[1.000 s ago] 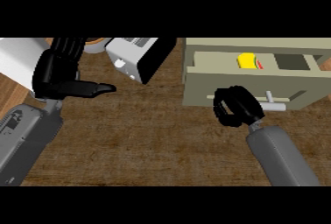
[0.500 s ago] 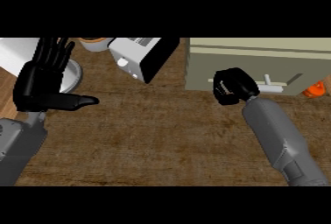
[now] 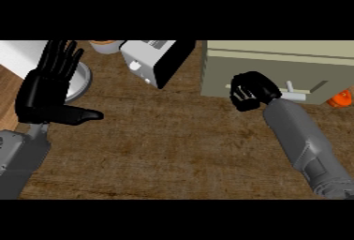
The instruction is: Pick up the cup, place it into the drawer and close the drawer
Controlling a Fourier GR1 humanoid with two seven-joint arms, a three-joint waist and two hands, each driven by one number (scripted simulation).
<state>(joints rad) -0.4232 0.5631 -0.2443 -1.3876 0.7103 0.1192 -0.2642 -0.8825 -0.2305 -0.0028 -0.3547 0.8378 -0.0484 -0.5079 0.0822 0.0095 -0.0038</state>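
The beige drawer unit [image 3: 276, 65] stands at the back right with its drawer front pushed in flush. No cup shows inside it; the yellow cup is hidden. My right hand [image 3: 249, 91] has its fingers curled and holds nothing, with its knuckles against the drawer front just left of the pale handle [image 3: 297, 96]. At the left, my left hand [image 3: 52, 89] rests open, fingers up and thumb out to the right, touching nothing.
A white and black toaster [image 3: 155, 61] sits at the back centre. A grey plate [image 3: 84, 79] lies behind the left hand, with a tan pot [image 3: 107, 45] beyond it. A small orange object [image 3: 340, 99] lies right of the drawer unit.
The drawer, open a second ago with a yellow cup inside, is now pushed in. My right hand moved forward with its front. The left hand drew back and to the left, and its fingers straightened.
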